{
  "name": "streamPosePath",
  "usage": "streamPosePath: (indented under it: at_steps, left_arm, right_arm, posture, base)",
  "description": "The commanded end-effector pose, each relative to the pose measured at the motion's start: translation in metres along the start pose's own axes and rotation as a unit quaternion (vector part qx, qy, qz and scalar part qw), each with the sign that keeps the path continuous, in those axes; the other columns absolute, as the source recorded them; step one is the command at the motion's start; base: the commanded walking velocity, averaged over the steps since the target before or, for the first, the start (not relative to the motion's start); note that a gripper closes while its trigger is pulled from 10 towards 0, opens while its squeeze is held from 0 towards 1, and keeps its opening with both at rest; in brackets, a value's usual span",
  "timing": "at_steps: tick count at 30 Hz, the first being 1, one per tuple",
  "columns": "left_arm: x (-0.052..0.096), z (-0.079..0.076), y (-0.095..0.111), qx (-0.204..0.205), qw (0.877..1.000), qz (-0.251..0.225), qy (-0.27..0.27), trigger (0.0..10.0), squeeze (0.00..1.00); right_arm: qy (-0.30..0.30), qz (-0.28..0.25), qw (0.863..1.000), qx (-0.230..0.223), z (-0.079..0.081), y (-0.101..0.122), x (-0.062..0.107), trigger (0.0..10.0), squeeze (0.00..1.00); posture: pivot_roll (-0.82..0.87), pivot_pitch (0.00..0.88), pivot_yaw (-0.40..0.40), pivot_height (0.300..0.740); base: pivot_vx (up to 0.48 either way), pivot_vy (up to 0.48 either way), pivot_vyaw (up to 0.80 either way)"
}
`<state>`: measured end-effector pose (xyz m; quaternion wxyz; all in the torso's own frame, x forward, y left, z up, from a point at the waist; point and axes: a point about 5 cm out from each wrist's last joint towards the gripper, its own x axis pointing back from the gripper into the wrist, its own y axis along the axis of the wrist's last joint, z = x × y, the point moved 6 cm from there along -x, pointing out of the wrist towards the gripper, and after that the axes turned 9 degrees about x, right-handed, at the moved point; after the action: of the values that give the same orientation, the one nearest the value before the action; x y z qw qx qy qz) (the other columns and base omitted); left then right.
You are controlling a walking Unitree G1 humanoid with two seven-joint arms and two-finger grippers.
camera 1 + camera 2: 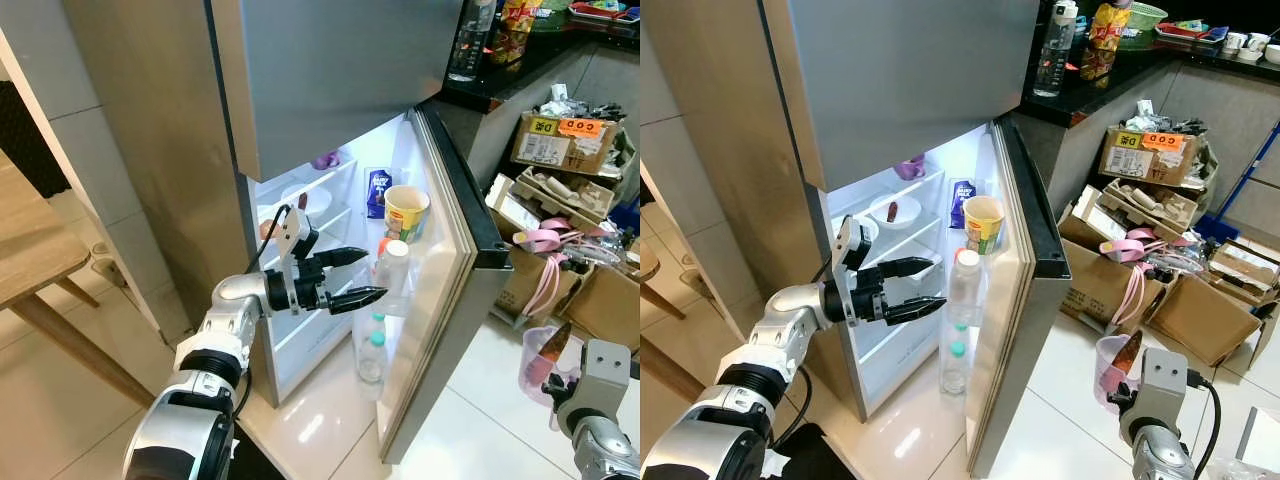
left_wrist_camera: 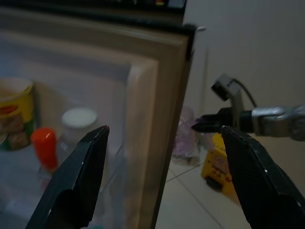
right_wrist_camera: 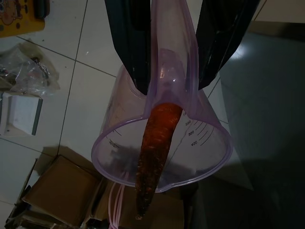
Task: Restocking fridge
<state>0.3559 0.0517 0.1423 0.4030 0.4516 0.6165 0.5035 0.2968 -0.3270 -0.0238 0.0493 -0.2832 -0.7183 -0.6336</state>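
The open silver fridge (image 1: 440,250) stands ahead. A clear purple measuring jug (image 3: 162,143), with an orange carrot (image 3: 152,152) inside, is gripped by the right tool (image 3: 174,62) (well right of the door); the left tool (image 1: 355,275) gapes empty before the shelves.

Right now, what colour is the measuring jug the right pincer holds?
Translucent purple measuring jug, carrot inside; clearest in right wrist view.

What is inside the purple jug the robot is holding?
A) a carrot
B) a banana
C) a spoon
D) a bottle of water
A: the right gripper is shut on the handle of the purple measuring jug, and a long orange carrot sticks out of it.
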Motion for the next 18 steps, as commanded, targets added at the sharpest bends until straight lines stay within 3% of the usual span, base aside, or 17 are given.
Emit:
streamPosePath:
  at_steps: [1,9,11,13,16,18]
  left_arm:
    - [0.006,0.003,-0.009,-0.003,1.000,0.021,0.012,10.0,0.00]
    - [0.028,0.025,-0.044,0.030,0.990,0.048,0.128,10.0,0.00]
    - [0.042,0.031,-0.063,0.054,0.981,0.063,0.178,10.0,0.00]
    - [0.042,0.031,-0.063,0.054,0.981,0.063,0.178,10.0,0.00]
    - [0.062,0.035,-0.089,0.090,0.964,0.076,0.237,10.0,0.00]
    - [0.064,0.035,-0.092,0.093,0.962,0.077,0.243,10.0,0.00]
  right_arm:
    - [-0.010,-0.007,1.000,-0.006,-0.005,0.002,0.000,10.0,0.00]
    - [0.043,-0.006,0.999,0.030,0.008,-0.006,0.005,10.0,0.00]
    - [0.076,-0.017,0.996,0.036,0.015,-0.006,0.007,10.0,0.00]
    - [0.076,-0.017,0.996,0.036,0.015,-0.006,0.007,10.0,0.00]
    - [0.145,-0.047,0.988,0.028,0.024,-0.004,0.015,10.0,0.00]
    - [0.169,-0.052,0.984,0.031,0.029,-0.004,0.018,10.0,0.00]
  posture:
    - [-0.04,0.000,-0.036,0.740]
    - [-0.04,0.000,-0.034,0.740]
    - [-0.04,0.000,-0.036,0.740]
    - [-0.04,0.000,-0.036,0.740]
    - [-0.04,0.000,-0.035,0.740]
    - [-0.04,0.000,-0.035,0.740]
  base:
    - [0.000,0.000,0.00]
    - [0.000,0.000,0.00]
    - [0.000,0.000,0.00]
    - [0.000,0.000,0.00]
    - [0.000,0.000,0.00]
    - [0.000,0.000,0.00]
